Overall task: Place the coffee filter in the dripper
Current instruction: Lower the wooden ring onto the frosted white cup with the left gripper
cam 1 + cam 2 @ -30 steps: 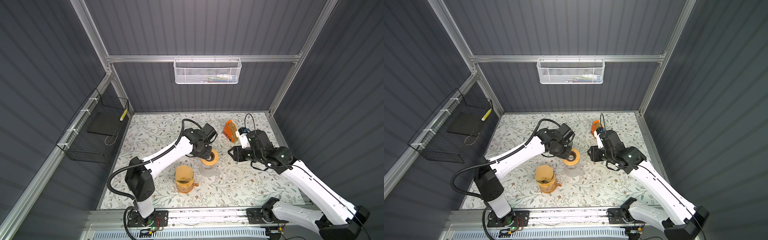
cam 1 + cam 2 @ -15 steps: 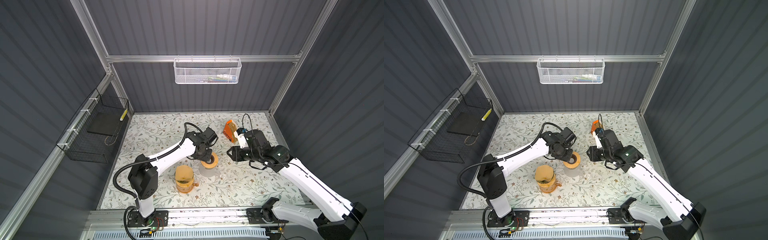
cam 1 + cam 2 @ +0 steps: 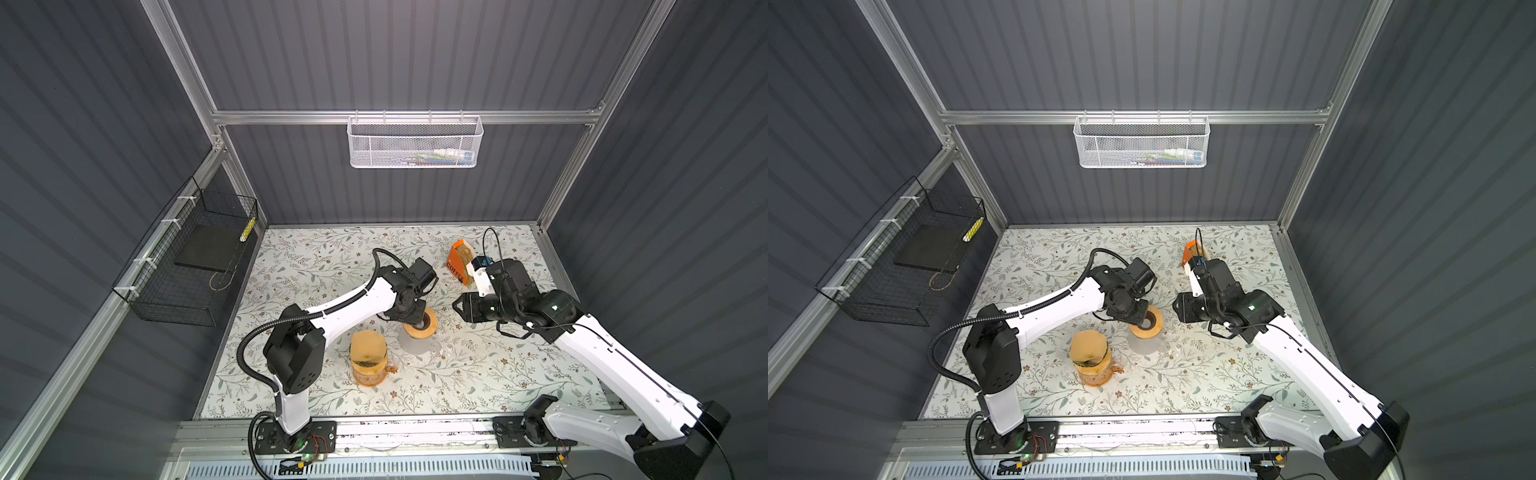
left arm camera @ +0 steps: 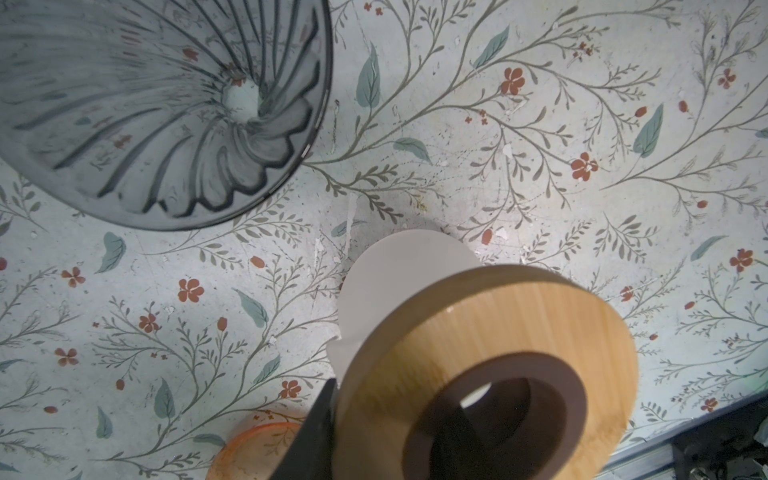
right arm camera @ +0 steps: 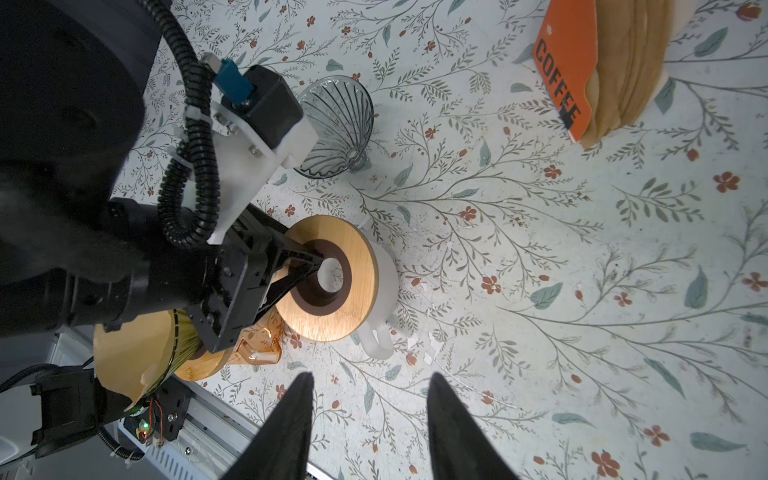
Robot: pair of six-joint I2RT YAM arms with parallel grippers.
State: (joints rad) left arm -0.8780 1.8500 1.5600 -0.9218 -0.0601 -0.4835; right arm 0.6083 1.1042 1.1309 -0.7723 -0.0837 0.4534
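A clear ribbed glass dripper point(image 5: 336, 129) point(image 4: 158, 112) stands upright on the floral table, empty. Brown coffee filters point(image 5: 623, 62) stand stacked in an orange "COFFEE" holder point(image 3: 457, 262) point(image 3: 1190, 251) at the back right. My left gripper point(image 4: 395, 399) point(image 3: 417, 322) point(image 3: 1142, 318) is shut on a wooden ring point(image 4: 490, 345) point(image 5: 328, 278), one finger in its hole and one outside. It holds the ring tilted over a white mug point(image 5: 384, 299). My right gripper point(image 5: 368, 378) point(image 3: 459, 309) point(image 3: 1179, 309) hangs open and empty to the right of the mug.
Another brown filter point(image 3: 368, 345) point(image 3: 1088, 343) sits in a dripper on an orange glass cup point(image 3: 370, 376) in front of the mug. A black wire basket point(image 3: 187, 270) hangs on the left wall and a white mesh basket point(image 3: 415, 141) on the back wall.
The left arm has come down slightly with the wooden ring still in its grip. The right gripper has hardly moved.
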